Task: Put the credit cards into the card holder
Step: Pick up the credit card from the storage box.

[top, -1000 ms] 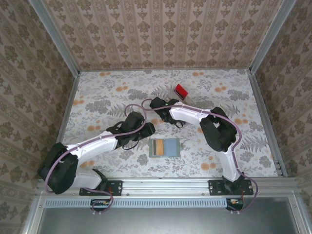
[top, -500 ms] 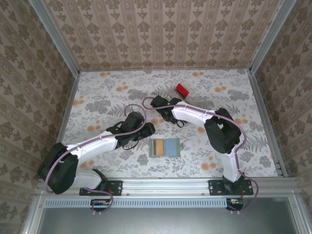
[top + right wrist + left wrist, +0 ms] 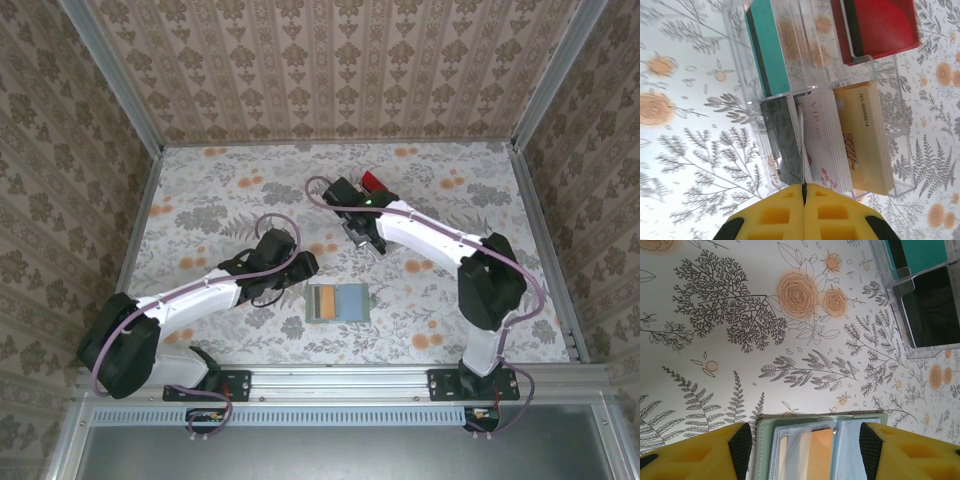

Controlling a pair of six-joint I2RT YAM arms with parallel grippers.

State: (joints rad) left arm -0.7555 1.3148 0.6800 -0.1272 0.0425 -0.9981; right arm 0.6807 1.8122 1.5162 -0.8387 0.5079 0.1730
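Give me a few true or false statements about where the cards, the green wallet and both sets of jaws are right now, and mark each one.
1. The card holder lies open on the table. True.
2. The left jaws are shut. False: they stand open, near the card holder.
3. The red card sits in the clear tray. True.
4. The right jaws hang over the card holder. False: they are shut, over the clear tray.
5. The teal card is in the card holder. False: it stands in the clear tray.
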